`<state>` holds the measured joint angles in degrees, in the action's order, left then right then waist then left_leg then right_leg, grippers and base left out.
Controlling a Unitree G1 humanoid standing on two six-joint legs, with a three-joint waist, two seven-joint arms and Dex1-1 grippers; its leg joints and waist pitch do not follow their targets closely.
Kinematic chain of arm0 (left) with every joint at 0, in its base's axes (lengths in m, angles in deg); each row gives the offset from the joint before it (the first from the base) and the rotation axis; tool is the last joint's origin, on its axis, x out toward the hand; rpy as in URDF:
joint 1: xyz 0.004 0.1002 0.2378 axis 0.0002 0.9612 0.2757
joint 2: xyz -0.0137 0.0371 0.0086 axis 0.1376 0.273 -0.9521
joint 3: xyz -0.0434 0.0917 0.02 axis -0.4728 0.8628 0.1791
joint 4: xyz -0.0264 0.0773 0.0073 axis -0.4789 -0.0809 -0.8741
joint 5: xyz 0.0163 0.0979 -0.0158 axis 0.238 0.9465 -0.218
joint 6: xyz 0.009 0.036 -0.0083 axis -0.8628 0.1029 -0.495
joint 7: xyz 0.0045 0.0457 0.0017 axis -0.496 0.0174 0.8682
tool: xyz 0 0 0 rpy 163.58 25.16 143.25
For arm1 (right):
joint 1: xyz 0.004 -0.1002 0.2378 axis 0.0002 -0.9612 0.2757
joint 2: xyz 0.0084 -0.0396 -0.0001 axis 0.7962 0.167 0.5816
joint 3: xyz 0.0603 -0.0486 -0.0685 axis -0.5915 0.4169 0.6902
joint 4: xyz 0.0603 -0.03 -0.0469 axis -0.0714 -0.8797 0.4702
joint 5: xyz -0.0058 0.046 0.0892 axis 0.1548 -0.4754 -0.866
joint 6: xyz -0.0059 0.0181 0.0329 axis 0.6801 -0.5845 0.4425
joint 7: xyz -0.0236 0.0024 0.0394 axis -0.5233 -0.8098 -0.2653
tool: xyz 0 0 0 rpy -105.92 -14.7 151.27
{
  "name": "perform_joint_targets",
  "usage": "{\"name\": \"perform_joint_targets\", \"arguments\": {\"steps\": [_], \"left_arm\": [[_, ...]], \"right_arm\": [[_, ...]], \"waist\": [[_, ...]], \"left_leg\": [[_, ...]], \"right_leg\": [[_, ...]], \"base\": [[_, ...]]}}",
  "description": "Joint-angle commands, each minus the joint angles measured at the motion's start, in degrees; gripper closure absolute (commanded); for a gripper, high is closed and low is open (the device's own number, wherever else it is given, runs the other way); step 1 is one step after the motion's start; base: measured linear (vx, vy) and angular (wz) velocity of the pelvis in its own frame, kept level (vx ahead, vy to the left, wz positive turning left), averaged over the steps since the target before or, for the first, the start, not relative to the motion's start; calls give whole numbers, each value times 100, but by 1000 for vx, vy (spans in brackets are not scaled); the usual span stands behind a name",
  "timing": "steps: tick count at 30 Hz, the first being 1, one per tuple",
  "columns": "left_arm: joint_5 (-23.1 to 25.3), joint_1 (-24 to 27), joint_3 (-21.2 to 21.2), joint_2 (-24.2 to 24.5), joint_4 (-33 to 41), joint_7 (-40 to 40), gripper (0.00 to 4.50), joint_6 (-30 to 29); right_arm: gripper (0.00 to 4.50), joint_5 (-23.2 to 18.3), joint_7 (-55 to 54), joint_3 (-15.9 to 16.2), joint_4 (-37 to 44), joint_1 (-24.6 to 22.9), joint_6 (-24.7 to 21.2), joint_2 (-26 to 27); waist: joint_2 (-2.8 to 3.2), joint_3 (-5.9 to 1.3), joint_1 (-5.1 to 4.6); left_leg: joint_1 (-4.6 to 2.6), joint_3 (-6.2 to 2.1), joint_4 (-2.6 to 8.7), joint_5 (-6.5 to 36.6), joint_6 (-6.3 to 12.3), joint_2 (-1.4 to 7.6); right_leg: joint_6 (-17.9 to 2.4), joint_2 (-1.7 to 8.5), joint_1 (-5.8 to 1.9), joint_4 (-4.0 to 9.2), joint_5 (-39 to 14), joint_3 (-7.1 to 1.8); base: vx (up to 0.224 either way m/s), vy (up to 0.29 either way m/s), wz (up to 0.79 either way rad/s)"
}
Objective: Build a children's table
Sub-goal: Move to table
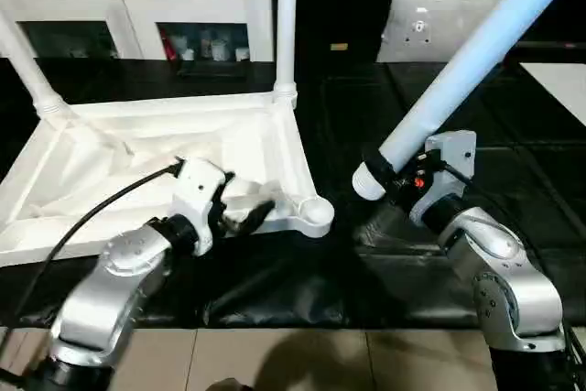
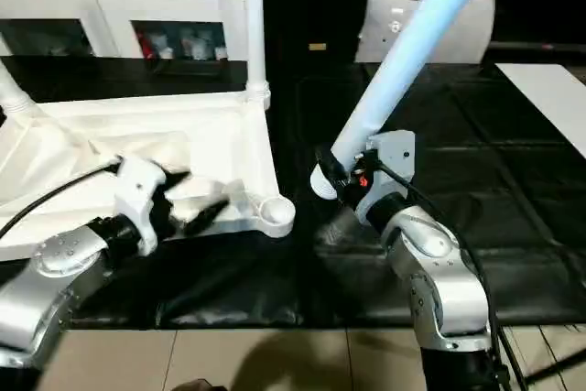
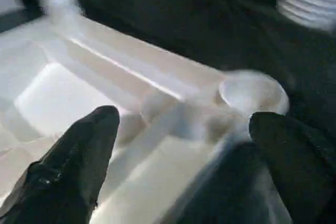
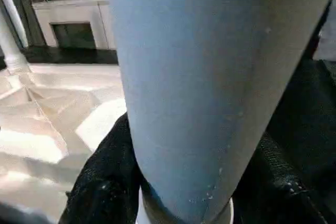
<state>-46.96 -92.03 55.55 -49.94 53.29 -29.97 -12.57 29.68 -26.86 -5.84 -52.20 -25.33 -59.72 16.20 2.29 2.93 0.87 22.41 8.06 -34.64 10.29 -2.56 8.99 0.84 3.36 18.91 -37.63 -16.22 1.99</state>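
The children's table top (image 1: 137, 171) lies upside down on the black table (image 1: 513, 135), my left gripper (image 1: 245, 211) has its jaws wide by the empty corner socket (image 1: 316, 212), and my right gripper (image 1: 398, 176) holds a light, stiff, slippery-looking leg (image 1: 458, 70) near its end.

Left gripper (image 1: 249, 212) on silver forearm: black fingers (image 3: 79, 156) spread wide, nothing between them. Right gripper (image 1: 396, 176): clamped, wrist angled up.
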Motion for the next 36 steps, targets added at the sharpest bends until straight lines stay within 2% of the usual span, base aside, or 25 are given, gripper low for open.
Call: {"name": "perform_joint_targets", "arguments": {"steps": [1,2,3,4,5,7,8,9,10,11,12,14,15,17,21,24,26,32,36], "left_arm": [[9,-139,147,173,-51,401,0,-61],[38,-261,289,358,-186,732,0,-51],[56,-300,338,418,-231,854,0,-18],[68,-322,367,454,-257,928,0,7],[111,-493,465,491,-466,1090,0,-28],[150,-596,513,490,-602,1157,29,6],[199,-677,551,481,-724,1184,36,81],[213,-710,566,473,-774,1197,39,118],[200,-809,601,445,-918,1284,39,191],[205,-874,637,437,-1017,1355,47,262],[219,-921,681,443,-1088,1444,60,343],[239,-1028,790,482,-1265,1719,77,537],[278,-1112,860,525,-1401,1872,83,610],[324,-1258,914,579,-1638,2079,100,688],[428,-1444,974,667,-1997,2354,135,977],[526,-1535,1033,680,-2207,2445,159,1136],[678,-1663,1113,673,-2513,2516,174,1487],[742,-1991,1203,573,-3078,2836,220,1679],[844,-2136,1337,523,-3308,3069,248,1739]], "right_arm": [[262,-89,129,3,10,125,-86,-44],[262,-20,182,52,-86,134,79,-84],[262,15,187,72,-121,137,135,-94],[262,36,188,84,-142,138,165,-100],[262,78,168,96,-218,147,231,-86],[262,114,159,117,-238,152,259,-89],[262,167,165,159,-239,154,288,-119],[262,195,156,173,-243,155,286,-136],[262,244,148,191,-261,160,302,-161],[262,238,147,187,-262,148,290,-152],[262,208,141,170,-254,133,257,-131],[262,40,170,83,-217,92,137,-36],[262,-32,184,65,-182,69,60,-19],[262,-28,210,91,-155,39,96,-58],[262,18,251,132,-138,-17,216,-73],[262,39,253,145,-153,-24,245,-50],[262,20,237,147,-150,-31,253,-28],[262,-16,197,177,-137,-110,286,78],[262,0,206,207,-105,-126,284,86]], "waist": [[42,-275,-1],[39,-288,-8],[58,-311,26],[64,-321,20],[106,-330,39],[94,-346,39],[92,-371,59],[92,-371,59],[75,-383,75],[62,-371,94],[92,-374,117],[82,-358,122],[107,-351,127],[110,-327,127],[118,-304,116],[114,-307,117],[82,-316,116],[109,-328,123],[112,-312,120]], "left_leg": [[-158,-167,539,1951,-367,332],[-134,-148,540,1771,-323,329],[-152,-123,515,1550,-263,330],[-150,-112,503,1441,-238,332],[-138,-88,494,1188,-168,327],[-131,-74,481,1183,-144,316],[-112,-70,455,879,-49,321],[-112,-70,455,879,-49,321],[-89,-60,431,673,29,313],[-91,-43,425,608,91,309],[-97,-39,414,578,125,315],[-98,-37,432,694,151,326],[-108,-37,438,754,138,332],[-133,-37,475,1078,33,352],[-137,-29,502,1327,-99,353],[-129,-27,502,1271,-100,354],[-127,-20,498,1195,-71,361],[-125,-19,491,1015,-6,365],[-126,-6,502,1105,-6,364]], "right_leg": [[-910,405,25,605,-1293,-242],[-974,411,3,583,-986,-231],[-1004,413,34,576,-699,-241],[-1056,417,28,555,-509,-241],[-1145,413,17,527,-63,-228],[-1174,400,14,514,119,-225],[-1199,402,-15,480,629,-220],[-1199,402,-15,480,629,-220],[-1194,405,-35,458,922,-216],[-1190,406,-22,464,997,-219],[-1203,415,-15,449,1040,-222],[-1217,416,-11,469,911,-225],[-1221,415,3,467,848,-226],[-1233,410,23,492,478,-231],[-1245,429,32,524,85,-252],[-1250,435,28,521,114,-261],[-1249,438,22,518,193,-265],[-1313,441,23,483,495,-258],[-1321,438,36,500,398,-271]], "base": [[0,0,0],[0,0,0],[0,0,0],[0,0,0],[0,0,0],[0,0,0],[0,0,0],[0,0,0],[0,0,0],[0,0,0],[0,0,0],[0,0,0],[0,0,0],[0,0,0],[0,0,0],[0,0,0],[0,0,0],[0,0,0],[0,0,0]]}}
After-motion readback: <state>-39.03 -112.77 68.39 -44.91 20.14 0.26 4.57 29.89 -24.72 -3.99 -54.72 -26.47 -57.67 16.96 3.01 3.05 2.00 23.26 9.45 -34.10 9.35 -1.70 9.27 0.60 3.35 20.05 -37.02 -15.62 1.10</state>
